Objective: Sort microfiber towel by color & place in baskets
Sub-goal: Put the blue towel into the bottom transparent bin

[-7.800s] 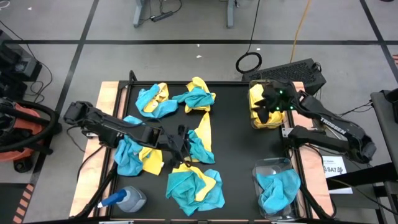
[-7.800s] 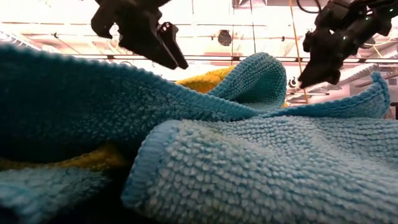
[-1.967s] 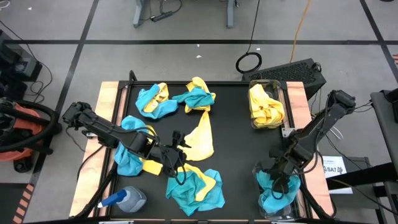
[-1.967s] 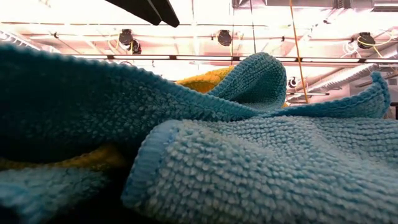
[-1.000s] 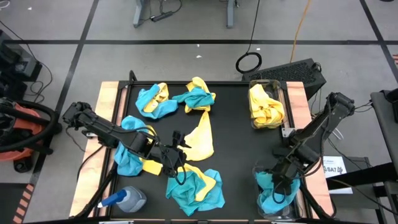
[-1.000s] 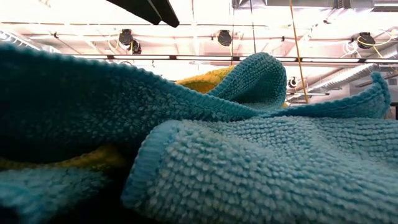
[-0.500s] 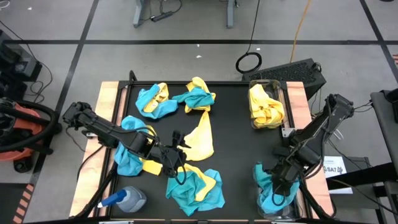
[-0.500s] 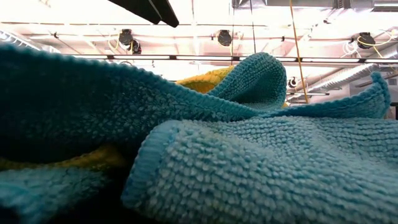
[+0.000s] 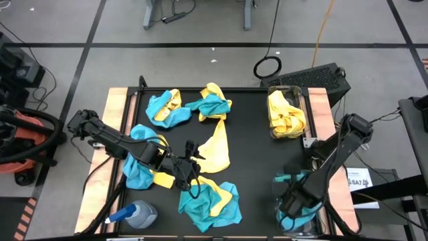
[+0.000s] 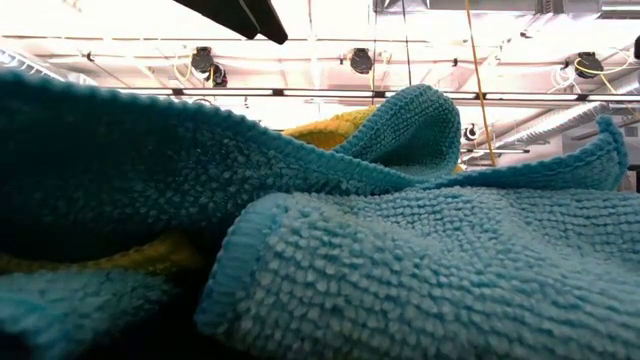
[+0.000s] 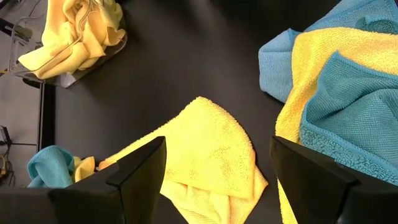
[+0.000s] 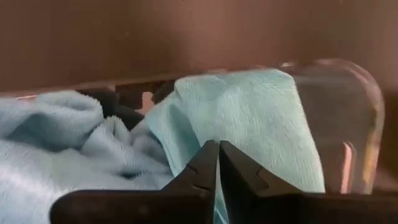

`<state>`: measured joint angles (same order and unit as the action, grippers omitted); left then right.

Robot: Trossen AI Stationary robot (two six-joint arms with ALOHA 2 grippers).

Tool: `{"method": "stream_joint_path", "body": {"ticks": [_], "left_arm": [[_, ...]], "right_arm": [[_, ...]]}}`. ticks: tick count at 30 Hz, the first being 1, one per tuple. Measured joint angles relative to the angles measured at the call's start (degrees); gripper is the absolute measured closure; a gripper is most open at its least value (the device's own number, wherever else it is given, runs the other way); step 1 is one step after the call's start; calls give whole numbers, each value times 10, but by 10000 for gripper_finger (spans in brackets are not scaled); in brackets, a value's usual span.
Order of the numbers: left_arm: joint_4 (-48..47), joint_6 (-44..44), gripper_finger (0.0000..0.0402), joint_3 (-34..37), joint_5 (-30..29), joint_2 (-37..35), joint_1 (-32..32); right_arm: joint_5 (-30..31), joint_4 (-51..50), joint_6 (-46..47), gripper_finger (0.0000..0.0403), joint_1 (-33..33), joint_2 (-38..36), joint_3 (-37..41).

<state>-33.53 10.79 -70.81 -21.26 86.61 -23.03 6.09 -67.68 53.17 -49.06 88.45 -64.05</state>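
Note:
Yellow and teal microfiber towels lie in heaps on the black table. One yellow towel (image 9: 217, 150) lies spread at mid-table. My left gripper (image 9: 190, 167) hovers open beside it, and the towel (image 11: 211, 149) shows between its wide fingers, untouched. The far-right basket (image 9: 288, 88) holds yellow towels (image 9: 286, 114). The near-right basket (image 12: 348, 124) holds teal towels (image 12: 249, 118). My right gripper (image 12: 214, 149) is down in that basket, shut among them. One teal strip (image 9: 281, 177) lies over the basket's far-left rim. In the low view, teal towels (image 10: 420, 260) fill the lower part of the picture. My right gripper has its shut fingertips against a fold of a teal towel (image 12: 193, 134) in the near-right basket. It comes slanting down from the table's far right. The fingers hide the pinch itself, so one layer or several cannot be told. The towel rests in the basket.
A spray bottle with a blue cap (image 9: 134, 214) lies at the near left. Mixed heaps sit at far left (image 9: 164, 107), far middle (image 9: 212, 104), left (image 9: 144, 167) and near middle (image 9: 207, 201). Bare black table (image 9: 251, 154) lies between the heaps and the baskets.
My right gripper has gone toward the table's near edge, lower over the near-right basket. The teal towels under it have bunched, and a strip now lies over the basket's far-left rim.

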Motion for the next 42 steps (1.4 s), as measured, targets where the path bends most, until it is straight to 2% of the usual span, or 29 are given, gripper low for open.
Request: {"method": "stream_joint_path", "body": {"ticks": [5, 10, 14, 17, 22, 30, 36, 42], "left_arm": [[-1, 0, 110, 0, 15, 0, 0], [-15, -18, 110, 0, 69, 0, 0], [-35, -40, 110, 2, 97, 0, 0], [-34, -54, 110, 13, 127, 0, 0], [-9, -80, 110, 52, 168, 4, 0], [58, -133, 110, 97, 205, 8, -11], [109, -163, 110, 112, 227, 50, -35], [119, -179, 110, 113, 224, 103, -60]], "right_arm": [[0, 10, -1, 383, -1, 36, 0], [-6, 18, 0, 383, -1, 48, 0], [-41, 12, 7, 383, -2, 27, -1], [-46, 6, 22, 383, -2, -1, -14], [-6, 2, 33, 383, -2, -49, -52], [71, 2, -22, 383, -7, -102, -99], [146, 21, -75, 383, -7, -120, -101], [172, 40, -131, 383, -6, -121, -101]]}}
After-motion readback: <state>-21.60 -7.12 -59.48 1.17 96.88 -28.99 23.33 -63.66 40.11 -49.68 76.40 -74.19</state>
